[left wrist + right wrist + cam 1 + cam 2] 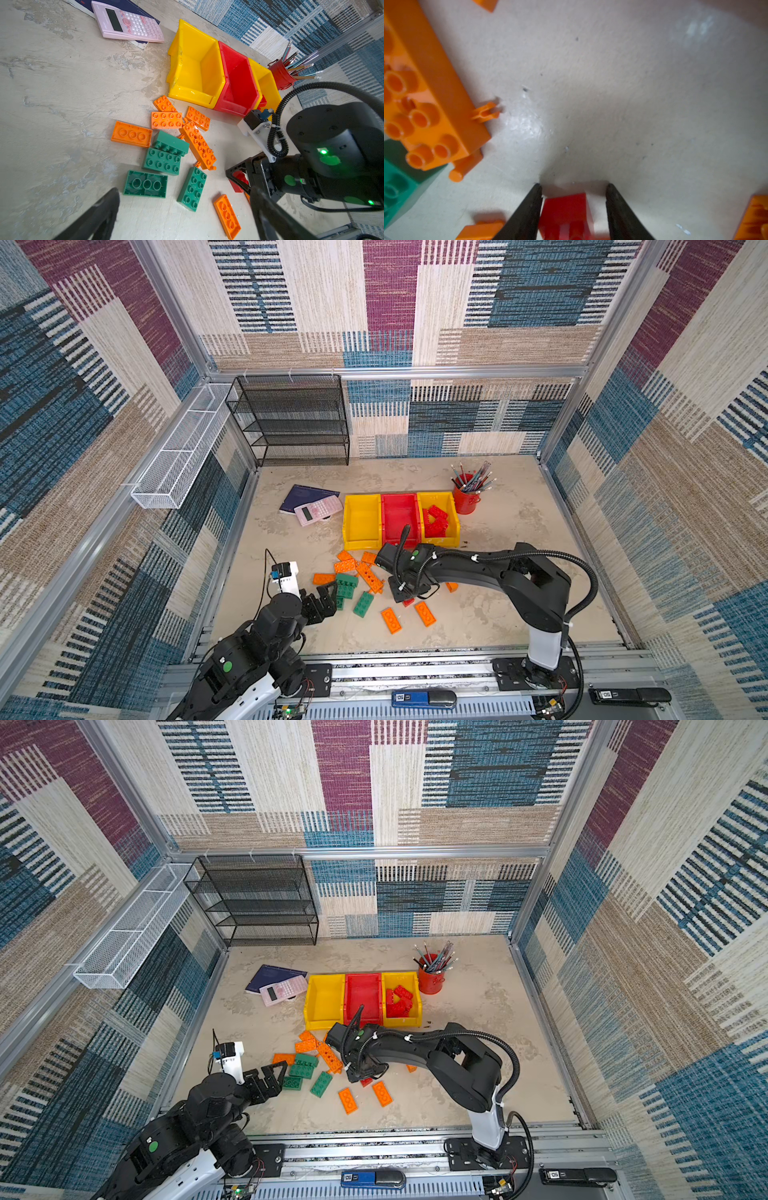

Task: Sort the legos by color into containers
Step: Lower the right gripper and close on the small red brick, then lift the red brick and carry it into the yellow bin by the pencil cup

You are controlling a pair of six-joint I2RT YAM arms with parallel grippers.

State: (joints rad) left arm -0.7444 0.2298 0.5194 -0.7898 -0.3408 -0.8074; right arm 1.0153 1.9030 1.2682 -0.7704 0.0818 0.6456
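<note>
1. My right hand [573,187] is down at the counter [498,614], its fingers apart around a small red brick [564,214]. One finger touches the brick's side; a gap shows between the brick and the other finger.
2. That red brick lies on the counter at the edge of the loose pile, near a long orange brick [431,99].
3. My left hand [319,600] is spread wide, holds nothing, and sits just beside the green bricks [347,585].
4. Orange bricks [345,566] and the green ones lie scattered in front of the bins.
5. Three bins stand side by side, walls touching: a yellow bin [360,518], a red bin [399,510] and a second yellow bin [435,495].
6. A heap of red bricks [436,520] lies in the second yellow bin, which is next to the red pencil cup [466,502].
</note>
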